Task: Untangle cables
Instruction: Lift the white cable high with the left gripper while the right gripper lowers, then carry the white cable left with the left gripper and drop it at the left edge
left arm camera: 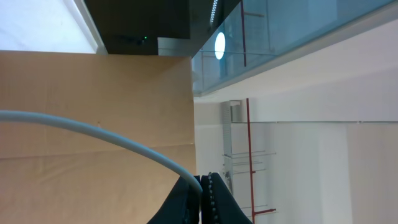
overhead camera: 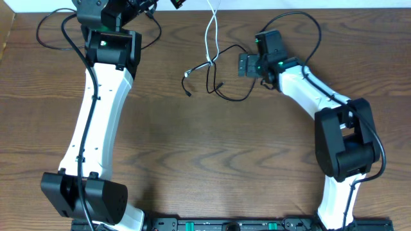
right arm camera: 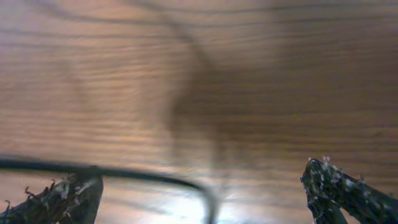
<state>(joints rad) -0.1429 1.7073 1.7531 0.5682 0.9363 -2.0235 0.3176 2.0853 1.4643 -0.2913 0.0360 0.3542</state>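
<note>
The white cable runs from the top edge down into a small knot with the black cables at the table's upper middle; small plug ends stick out to the left. My left gripper is raised at the top edge, partly cut off. In the left wrist view it is shut on the white cable, which arcs away to the left. My right gripper sits low just right of the knot, open. In its own view a blurred black cable lies between the spread fingers.
A loose black cable lies looped at the top left, and a thick black arm wire loops above the right arm. The table's left edge shows at the far left. A cardboard panel fills most of the left half of the left wrist view's background.
</note>
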